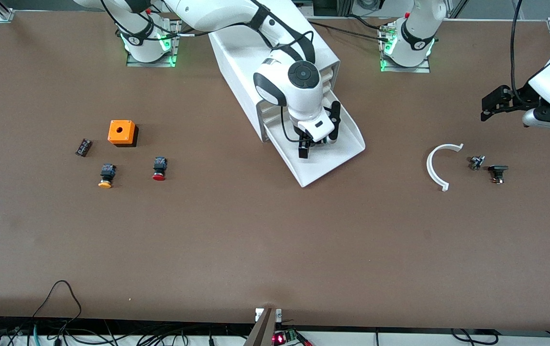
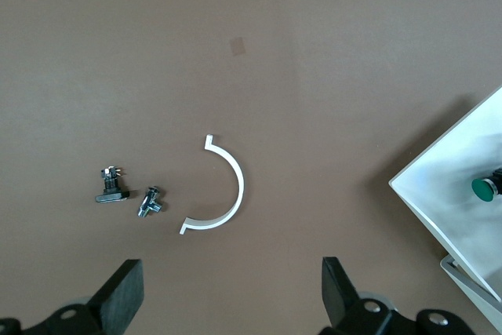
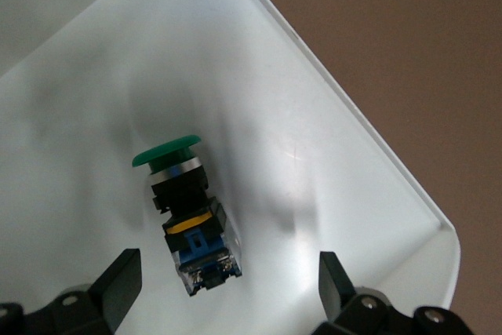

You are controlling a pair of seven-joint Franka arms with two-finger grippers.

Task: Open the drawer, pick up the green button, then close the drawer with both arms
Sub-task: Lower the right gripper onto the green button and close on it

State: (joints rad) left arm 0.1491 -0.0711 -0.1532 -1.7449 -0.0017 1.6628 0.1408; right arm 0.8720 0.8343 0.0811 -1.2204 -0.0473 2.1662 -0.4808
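Drawer (image 1: pixel 347 139) pulled out; right claw (image 1: pixel 319 144) open inside it over green button (image 3: pixel 184 209). Left claw (image 1: pixel 495 103) open, waiting above bench (image 1: pixel 255 240) near white arc (image 1: pixel 438 166).

Brown table (image 1: pixel 236 250), cables (image 1: pixel 58 331) along its near edge

My right gripper (image 1: pixel 318 144) – arm stretched toward 6 o'clock, fingers spread wide, pointing down | my left gripper (image 1: pixel 495 103) – waiting at 3 o'clock, fingers parted.
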